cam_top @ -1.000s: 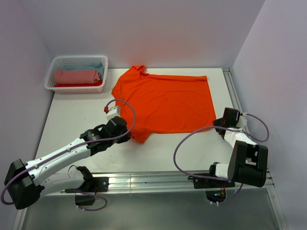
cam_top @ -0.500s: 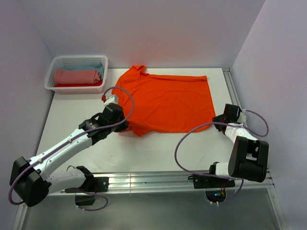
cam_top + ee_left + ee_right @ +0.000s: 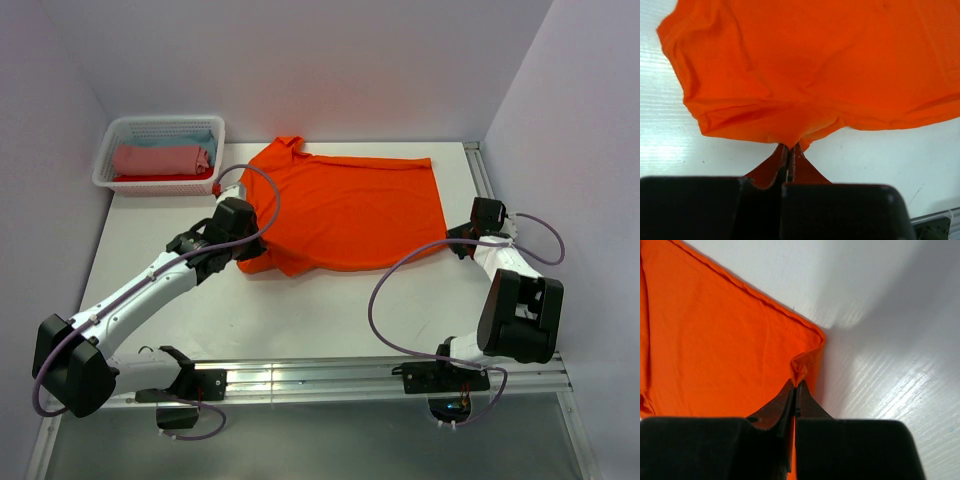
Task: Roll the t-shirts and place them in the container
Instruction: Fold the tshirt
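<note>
A bright orange t-shirt (image 3: 345, 210) lies spread on the white table (image 3: 330, 305), its near edge folded back over itself. My left gripper (image 3: 255, 255) is shut on the shirt's near left part; in the left wrist view its fingertips (image 3: 790, 146) pinch a bunched fold of orange cloth (image 3: 790, 75). My right gripper (image 3: 452, 243) is shut on the shirt's near right corner; the right wrist view shows a small pinch of hem (image 3: 800, 371) between its tips. Rolled t-shirts in salmon-pink (image 3: 160, 158), light blue (image 3: 200, 139) and red (image 3: 160, 178) lie in the basket.
A white lattice basket (image 3: 108, 150) stands at the back left corner of the table. Grey walls close in the left, back and right sides. A metal rail (image 3: 330, 375) runs along the near edge, with both arm bases on it.
Both grippers have carried the shirt's near edge away from me, towards the back, the left one also moving up to the collar side. The fold has grown and the shirt looks shorter.
</note>
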### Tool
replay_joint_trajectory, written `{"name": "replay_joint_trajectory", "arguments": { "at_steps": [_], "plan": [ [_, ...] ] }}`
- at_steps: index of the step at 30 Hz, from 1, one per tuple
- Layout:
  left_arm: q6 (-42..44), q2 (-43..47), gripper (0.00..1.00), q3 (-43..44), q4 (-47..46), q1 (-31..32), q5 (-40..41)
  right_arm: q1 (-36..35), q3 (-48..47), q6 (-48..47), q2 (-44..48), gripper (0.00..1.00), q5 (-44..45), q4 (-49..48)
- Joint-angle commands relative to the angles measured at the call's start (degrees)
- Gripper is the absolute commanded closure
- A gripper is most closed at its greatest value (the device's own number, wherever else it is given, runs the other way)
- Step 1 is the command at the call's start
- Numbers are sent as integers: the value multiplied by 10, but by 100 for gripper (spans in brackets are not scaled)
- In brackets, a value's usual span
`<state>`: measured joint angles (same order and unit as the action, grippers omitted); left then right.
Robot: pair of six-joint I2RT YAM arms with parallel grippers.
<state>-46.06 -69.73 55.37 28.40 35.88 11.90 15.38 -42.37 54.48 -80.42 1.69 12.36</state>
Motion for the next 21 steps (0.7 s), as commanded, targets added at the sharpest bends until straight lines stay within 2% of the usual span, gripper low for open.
{"name": "replay_joint_trajectory", "arguments": {
  "at_steps": [1, 21],
  "plan": [
    [27, -7, 100, 35, -3, -20, -14, 4, -49, 6, -19, 100, -4, 28],
    [78, -116, 100, 144, 6, -59, -27, 3, -148, 18, -94, 100, 10, 65]
  ]
}}
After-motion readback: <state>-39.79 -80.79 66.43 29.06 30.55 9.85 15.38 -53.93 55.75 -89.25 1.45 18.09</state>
